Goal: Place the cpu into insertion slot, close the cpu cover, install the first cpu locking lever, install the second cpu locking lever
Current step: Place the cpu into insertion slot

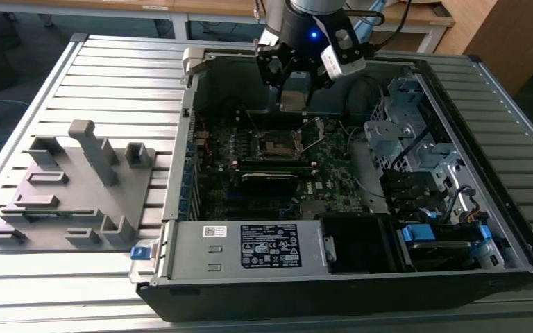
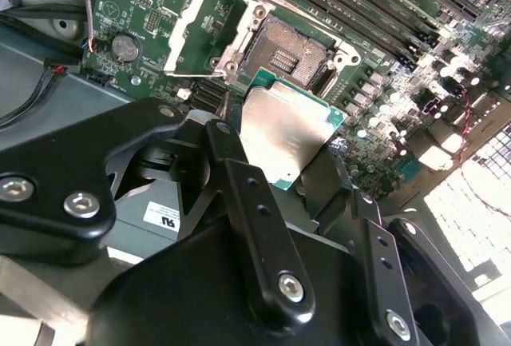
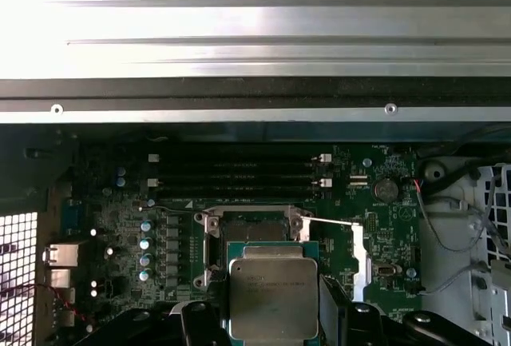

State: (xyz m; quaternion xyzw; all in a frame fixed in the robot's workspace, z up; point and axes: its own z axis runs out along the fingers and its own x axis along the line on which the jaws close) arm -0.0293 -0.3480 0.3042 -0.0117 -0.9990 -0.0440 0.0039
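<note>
Your black 2-finger gripper (image 1: 294, 103) is clamped on the small silvery-grey square cpu (image 2: 287, 130), hovering at 12 o'clock of the dark, silver-rimmed square insertion slot (image 1: 276, 144) in the exterior view. With the thin silvery windowed cpu cover (image 2: 177, 34) flipped open, you likely have all 4 steps left.

Black claw (image 2: 287, 150) w/ silver screws (image 2: 290, 284); blue LED (image 1: 315, 33) on wrist (image 1: 302, 19).
</note>
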